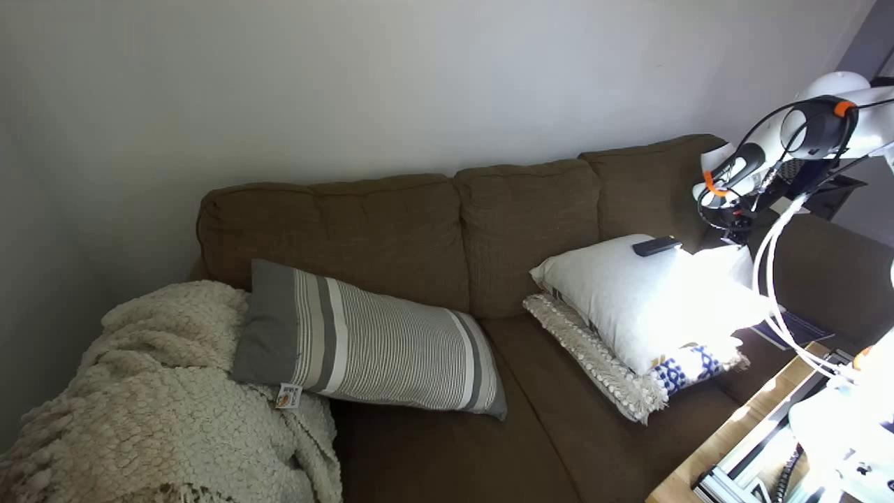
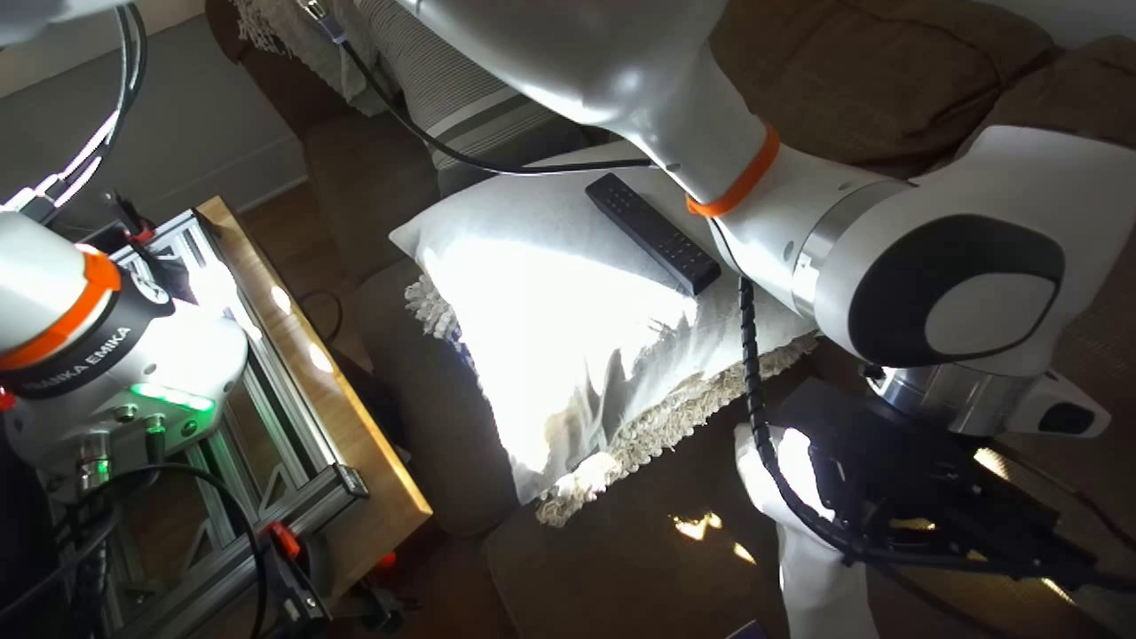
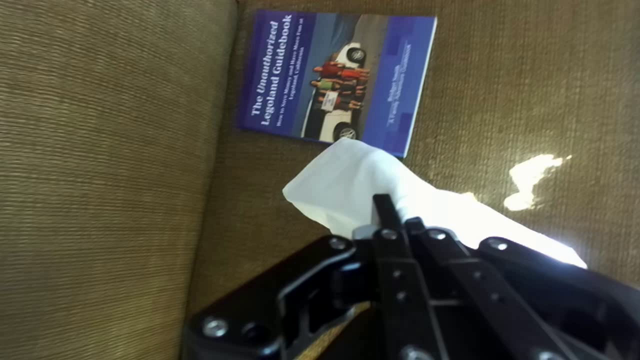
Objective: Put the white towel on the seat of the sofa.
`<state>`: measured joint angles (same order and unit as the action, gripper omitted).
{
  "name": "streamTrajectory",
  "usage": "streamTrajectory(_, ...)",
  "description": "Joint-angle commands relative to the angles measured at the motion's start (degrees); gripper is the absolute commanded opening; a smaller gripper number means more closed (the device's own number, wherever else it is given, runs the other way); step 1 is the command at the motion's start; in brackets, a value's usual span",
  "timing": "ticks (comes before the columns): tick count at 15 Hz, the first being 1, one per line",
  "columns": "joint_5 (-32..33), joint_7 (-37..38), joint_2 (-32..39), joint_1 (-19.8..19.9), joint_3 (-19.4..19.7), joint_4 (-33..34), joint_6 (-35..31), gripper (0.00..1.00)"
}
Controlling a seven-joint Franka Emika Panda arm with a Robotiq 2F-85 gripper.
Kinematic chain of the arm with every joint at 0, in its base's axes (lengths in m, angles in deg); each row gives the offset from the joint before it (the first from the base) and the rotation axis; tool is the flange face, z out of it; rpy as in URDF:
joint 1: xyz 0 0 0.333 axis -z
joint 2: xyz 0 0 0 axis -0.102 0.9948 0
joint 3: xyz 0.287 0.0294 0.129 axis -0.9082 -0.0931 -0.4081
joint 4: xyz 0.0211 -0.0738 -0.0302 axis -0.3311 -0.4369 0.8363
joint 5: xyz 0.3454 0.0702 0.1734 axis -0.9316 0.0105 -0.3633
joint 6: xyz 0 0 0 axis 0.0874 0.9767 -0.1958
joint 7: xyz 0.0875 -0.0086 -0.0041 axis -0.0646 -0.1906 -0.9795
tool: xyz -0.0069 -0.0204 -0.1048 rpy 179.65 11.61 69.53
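The white towel (image 3: 345, 185) is pinched between the fingertips of my gripper (image 3: 401, 212), which is shut on it. In the wrist view the towel spreads out on both sides of the fingers, with its right part very bright. In an exterior view the towel (image 2: 821, 577) hangs down below the dark gripper body. In an exterior view the gripper (image 1: 737, 234) is small and near the sofa's right end, over a bright white area. The brown sofa seat (image 3: 500, 90) lies under the towel; I cannot tell whether they touch.
A blue guidebook (image 3: 340, 75) lies on the seat beside the sofa's upright side (image 3: 110, 175). White pillows (image 1: 601, 279) are stacked mid-sofa with a black remote (image 2: 652, 232) on top. A striped pillow (image 1: 398, 349) and cream blanket (image 1: 174, 391) lie at the far end.
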<state>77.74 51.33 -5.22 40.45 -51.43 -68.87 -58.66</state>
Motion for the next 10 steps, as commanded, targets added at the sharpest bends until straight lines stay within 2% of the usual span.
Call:
streamTrajectory(1,-4.26,-8.99,6.16,1.00,-1.80,10.39,10.13,0.28)
streamTrajectory(2,-4.40,-9.77,6.66,0.55,-1.65,11.73,12.22,0.29)
streamTrajectory(5,-5.03,-10.51,6.60,-0.21,-1.62,14.39,16.03,0.49)
streamTrajectory(6,-3.22,-8.29,5.16,-0.67,-1.41,10.54,13.38,0.33)
streamTrajectory(8,-3.46,-8.87,5.15,-0.89,-1.44,12.13,14.66,0.47)
streamTrajectory(10,-3.54,-9.06,5.16,-0.89,-1.45,12.43,14.79,0.49)
